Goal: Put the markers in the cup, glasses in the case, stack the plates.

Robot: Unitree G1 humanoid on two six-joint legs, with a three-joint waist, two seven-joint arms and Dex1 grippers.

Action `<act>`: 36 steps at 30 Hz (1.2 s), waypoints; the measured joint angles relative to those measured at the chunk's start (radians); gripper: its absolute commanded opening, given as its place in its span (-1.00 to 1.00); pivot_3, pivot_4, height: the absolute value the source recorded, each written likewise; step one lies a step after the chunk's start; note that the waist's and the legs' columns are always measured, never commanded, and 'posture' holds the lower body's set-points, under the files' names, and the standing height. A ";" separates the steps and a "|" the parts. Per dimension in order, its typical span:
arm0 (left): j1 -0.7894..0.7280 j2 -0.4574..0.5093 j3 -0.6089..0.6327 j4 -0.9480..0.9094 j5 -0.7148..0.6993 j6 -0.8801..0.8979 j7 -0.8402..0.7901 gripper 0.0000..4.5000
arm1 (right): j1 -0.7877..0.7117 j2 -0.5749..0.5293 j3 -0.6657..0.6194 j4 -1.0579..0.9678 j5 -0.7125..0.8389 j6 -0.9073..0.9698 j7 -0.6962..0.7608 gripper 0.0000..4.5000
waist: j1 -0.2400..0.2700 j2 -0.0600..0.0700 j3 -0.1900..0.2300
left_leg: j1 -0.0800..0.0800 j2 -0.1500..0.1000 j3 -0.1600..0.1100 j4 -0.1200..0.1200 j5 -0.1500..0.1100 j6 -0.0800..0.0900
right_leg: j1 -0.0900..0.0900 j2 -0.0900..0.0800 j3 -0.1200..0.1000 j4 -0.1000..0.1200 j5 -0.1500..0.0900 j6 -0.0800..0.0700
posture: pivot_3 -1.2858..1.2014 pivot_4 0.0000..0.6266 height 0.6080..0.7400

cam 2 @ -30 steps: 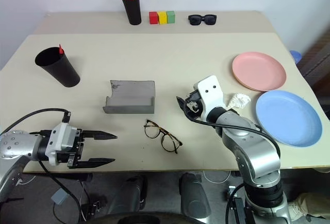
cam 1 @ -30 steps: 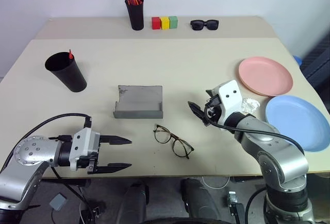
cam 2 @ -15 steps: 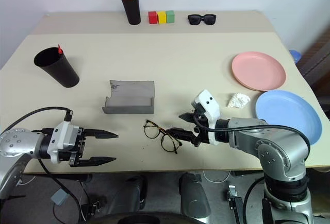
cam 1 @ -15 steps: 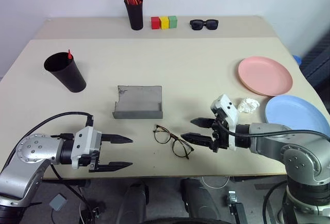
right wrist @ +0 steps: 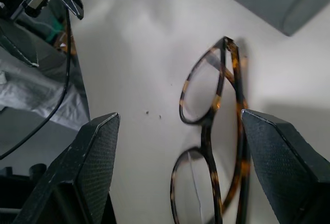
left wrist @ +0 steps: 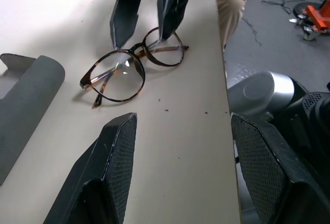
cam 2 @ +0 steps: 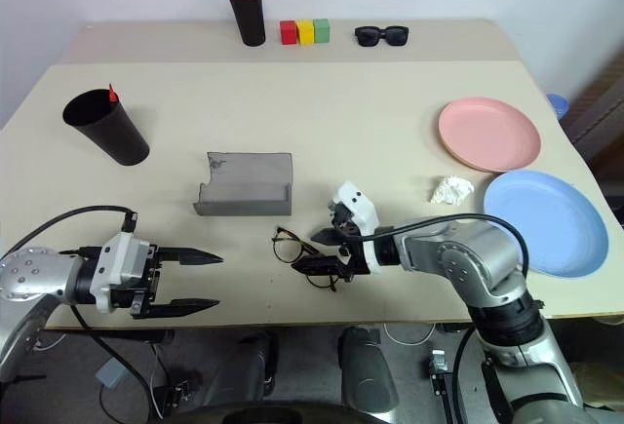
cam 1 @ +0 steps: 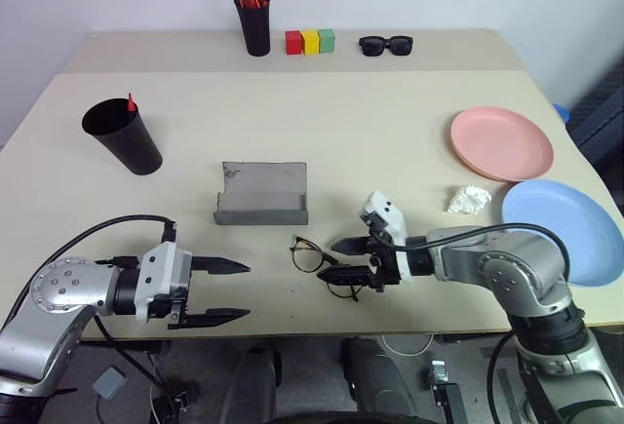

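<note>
Your right hand (cam 1: 343, 259), fingers spread, straddles the glasses (cam 1: 320, 265); closing off-centre may bend the thin frame.

Glossy tortoiseshell glasses (right wrist: 216, 147) are lying between the right gripper's (cam 1: 343, 260) textured matt fingers (right wrist: 87, 167) on the smooth matt table (cam 1: 370, 141).

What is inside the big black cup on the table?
A red marker tip sticks up above the rim of the cup. The rest inside is hidden by its wall.
</note>
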 measured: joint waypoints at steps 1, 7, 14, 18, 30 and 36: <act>0.004 0.000 0.001 -0.002 0.000 0.000 0.002 0.32 | -0.005 0.000 0.006 0.010 -0.003 -0.005 0.007 0.69 | 0.001 0.000 0.000 | 0.000 0.000 0.000 0.000 0.000 0.000 | 0.000 0.000 0.000 0.000 0.000 0.000 | 0.03 -0.52 1.00; 0.028 0.000 0.005 -0.021 0.000 0.001 0.017 0.32 | -0.007 -0.027 0.028 0.012 -0.012 -0.017 0.046 0.69 | 0.001 0.000 0.000 | 0.000 0.000 0.000 0.000 0.000 0.000 | 0.000 0.000 0.000 0.000 0.000 0.000 | 0.03 -0.52 1.00; 0.031 0.000 0.005 -0.024 0.000 0.001 0.027 0.32 | -0.007 -0.049 0.030 0.012 -0.018 -0.018 0.064 0.69 | 0.001 0.000 0.000 | 0.000 0.000 0.000 0.000 0.000 0.000 | 0.000 0.000 0.000 0.000 0.000 0.000 | 0.03 -0.52 1.00; 0.031 0.000 0.005 -0.025 0.000 0.001 0.034 0.32 | -0.007 -0.055 0.031 0.011 -0.018 -0.016 0.068 0.13 | 0.001 0.000 0.000 | 0.000 0.000 0.000 0.000 0.000 0.000 | 0.000 0.000 0.000 0.000 0.000 0.000 | 0.03 -0.52 1.00; 0.042 0.000 0.005 -0.039 0.000 0.001 0.045 0.32 | -0.026 -0.040 0.060 0.009 -0.019 -0.003 0.075 -0.99 | 0.001 0.000 0.000 | 0.000 0.000 0.000 0.000 0.000 0.000 | 0.000 0.000 0.000 0.000 0.000 0.000 | 0.03 -0.52 1.00; 0.049 0.000 0.005 -0.041 0.000 0.002 0.053 0.32 | -0.034 -0.032 0.071 0.010 -0.026 -0.004 0.076 -0.99 | 0.000 0.000 0.000 | 0.000 0.000 0.000 0.000 0.000 0.000 | 0.000 0.000 0.000 0.000 0.000 0.000 | 0.03 -0.52 1.00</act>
